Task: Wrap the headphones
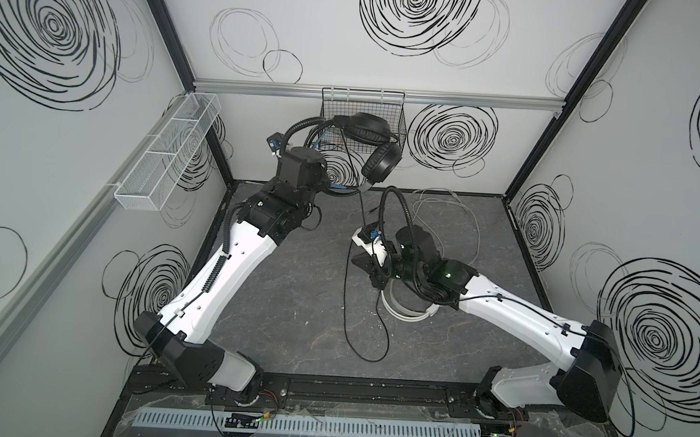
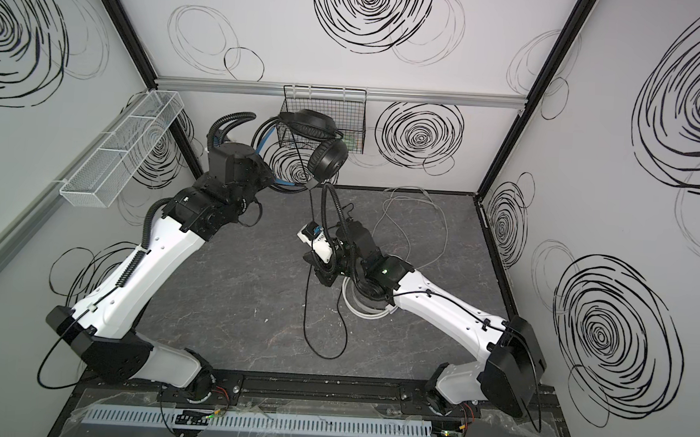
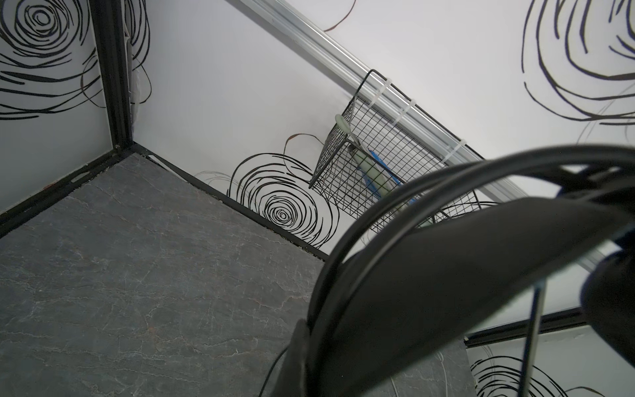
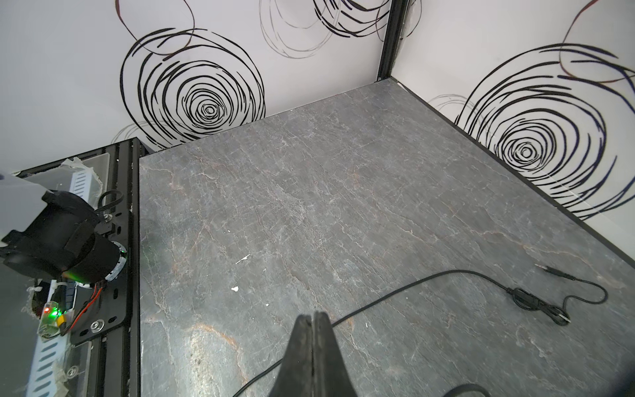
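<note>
Item, front of the table [image 1: 292,316]: slack black cable [image 4: 453,272] running past the tips of the right claw [image 4: 312,321], whose jaws are pressed flat together (whether the cord is pinched between them cannot be told); white headphones [image 1: 405,313] lying on the table under that arm. Item, rear: black headphones [image 1: 382,163], held aloft by the headband in the fully closed left claw [image 3: 305,347], just in front of the wire basket [image 1: 396,118].
</note>
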`<move>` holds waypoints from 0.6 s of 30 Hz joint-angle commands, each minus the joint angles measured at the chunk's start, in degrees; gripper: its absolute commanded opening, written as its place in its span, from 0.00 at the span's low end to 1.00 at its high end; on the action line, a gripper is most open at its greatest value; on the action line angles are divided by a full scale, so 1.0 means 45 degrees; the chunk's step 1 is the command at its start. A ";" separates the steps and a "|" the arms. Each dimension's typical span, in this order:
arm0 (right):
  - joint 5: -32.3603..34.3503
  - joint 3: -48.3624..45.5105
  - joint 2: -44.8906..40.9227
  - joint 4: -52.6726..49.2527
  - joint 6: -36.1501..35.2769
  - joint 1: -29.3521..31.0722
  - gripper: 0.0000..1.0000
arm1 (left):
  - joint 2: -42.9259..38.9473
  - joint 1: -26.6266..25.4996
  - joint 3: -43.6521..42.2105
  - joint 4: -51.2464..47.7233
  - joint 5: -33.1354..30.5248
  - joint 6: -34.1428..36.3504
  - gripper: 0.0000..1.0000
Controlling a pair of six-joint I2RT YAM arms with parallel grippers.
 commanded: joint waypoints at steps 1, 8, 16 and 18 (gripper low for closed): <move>-0.0381 0.0107 -0.0203 -0.0782 -0.0398 0.0327 0.00 | -0.0373 0.0233 -0.0006 0.2357 -0.1525 0.0226 0.00; -0.0190 0.0413 -0.0719 -0.1430 -0.0589 0.0848 0.01 | -0.0324 -0.0258 -0.1001 0.3943 -0.4409 0.3925 0.00; 0.0327 0.1409 -0.1035 -0.2317 -0.0839 0.0890 0.04 | -0.0926 -0.1389 -0.3030 0.6492 -0.6114 0.8130 0.00; 0.0528 0.1729 -0.1090 -0.2539 -0.0965 0.0899 0.05 | -0.1149 -0.1582 -0.3545 0.6830 -0.6313 0.8747 0.00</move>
